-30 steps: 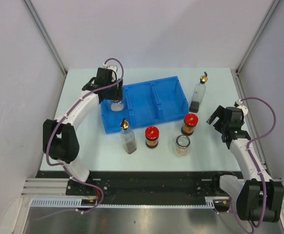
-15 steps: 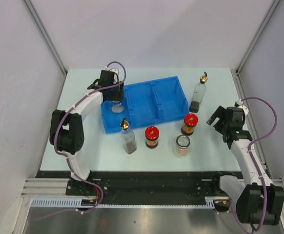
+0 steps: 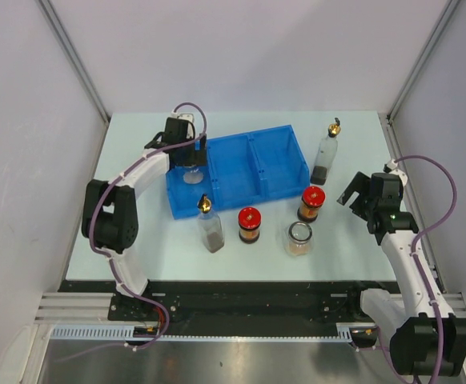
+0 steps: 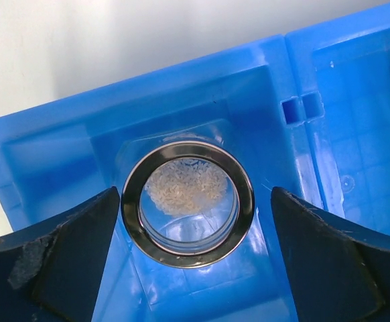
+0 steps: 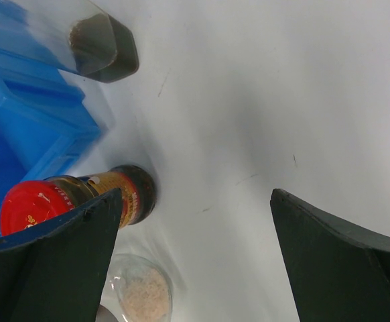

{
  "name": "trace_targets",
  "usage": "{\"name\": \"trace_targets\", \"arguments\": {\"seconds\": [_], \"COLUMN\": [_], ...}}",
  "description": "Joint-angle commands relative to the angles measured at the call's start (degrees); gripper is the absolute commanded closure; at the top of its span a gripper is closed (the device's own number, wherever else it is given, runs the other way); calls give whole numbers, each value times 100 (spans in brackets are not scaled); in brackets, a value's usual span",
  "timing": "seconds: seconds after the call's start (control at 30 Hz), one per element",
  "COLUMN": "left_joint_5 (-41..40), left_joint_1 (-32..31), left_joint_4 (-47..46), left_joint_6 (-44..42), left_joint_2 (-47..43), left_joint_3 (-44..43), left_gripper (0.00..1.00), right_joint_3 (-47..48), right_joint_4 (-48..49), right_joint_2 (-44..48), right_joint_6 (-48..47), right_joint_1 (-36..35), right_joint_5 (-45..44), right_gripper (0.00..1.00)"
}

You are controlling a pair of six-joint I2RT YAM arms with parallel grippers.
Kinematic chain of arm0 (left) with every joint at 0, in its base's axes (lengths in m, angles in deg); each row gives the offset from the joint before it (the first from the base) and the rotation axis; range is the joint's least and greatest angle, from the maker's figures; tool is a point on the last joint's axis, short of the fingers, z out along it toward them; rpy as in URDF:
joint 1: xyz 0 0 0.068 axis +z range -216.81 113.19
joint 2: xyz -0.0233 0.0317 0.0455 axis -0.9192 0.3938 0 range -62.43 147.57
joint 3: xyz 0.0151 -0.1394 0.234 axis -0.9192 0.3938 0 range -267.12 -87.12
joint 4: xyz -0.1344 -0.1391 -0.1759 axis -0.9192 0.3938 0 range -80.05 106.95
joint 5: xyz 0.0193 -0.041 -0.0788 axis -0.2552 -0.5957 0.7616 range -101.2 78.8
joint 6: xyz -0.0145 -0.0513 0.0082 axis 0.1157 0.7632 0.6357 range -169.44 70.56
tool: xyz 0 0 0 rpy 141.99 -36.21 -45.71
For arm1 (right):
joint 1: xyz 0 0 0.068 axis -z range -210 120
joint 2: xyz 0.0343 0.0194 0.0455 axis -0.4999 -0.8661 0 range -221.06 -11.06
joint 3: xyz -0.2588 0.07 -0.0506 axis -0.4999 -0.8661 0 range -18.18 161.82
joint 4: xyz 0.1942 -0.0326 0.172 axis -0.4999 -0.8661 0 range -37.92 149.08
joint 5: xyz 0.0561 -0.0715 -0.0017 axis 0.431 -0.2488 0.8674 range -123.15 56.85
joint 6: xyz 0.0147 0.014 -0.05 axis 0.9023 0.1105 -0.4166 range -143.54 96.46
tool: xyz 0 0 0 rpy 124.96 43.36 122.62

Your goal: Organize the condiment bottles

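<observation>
Fingers point(image 4: 68, 258) of your left arm stand wide apart, one on either side of a short clear jar point(image 4: 187, 203) that sits in the left end compartment of the blue tray point(image 4: 41, 144). Your right fingers point(image 5: 51, 268) are spread wide too, holding nothing, over the desk point(image 5: 262, 100) near a red-lidded jar point(image 5: 81, 198) and a tall bottle point(image 5: 104, 50).

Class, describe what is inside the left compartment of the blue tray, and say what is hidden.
One short clear jar of pale grains stands there, the open left gripper above it. In the top view that gripper covers part of the compartment floor.
</observation>
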Motion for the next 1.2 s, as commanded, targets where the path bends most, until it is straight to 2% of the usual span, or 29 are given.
{"name": "trace_targets", "arguments": {"seconds": [0.0, 0.3, 0.73, 0.97, 1.17], "left_joint_5": [-107, -204, -46, -89, -160], "left_joint_1": [-22, -92, -567, -629, -620], "left_joint_4": [-122, 185, 932, 1152, 1126], "left_joint_6": [82, -32, -24, 11, 64], "left_joint_2": [-378, -1160, -2916, -3831, -4149], "left_joint_3": [-124, -318, 227, 745, 982], "left_gripper": [0, 0, 0, 0, 0], "right_joint_3": [354, 434, 592, 680, 680], "right_joint_4": [-341, -517, -552, -772, -1027], "right_joint_2": [157, 333, 211, 140, 140], "right_joint_6": [-85, -94, -59, -33, 239], "right_joint_1": [-80, -97, -844, -1529, -2293], "right_joint_5": [-113, -43, -60, -253, -341], "right_gripper": [2, 2, 2, 2, 2]}}
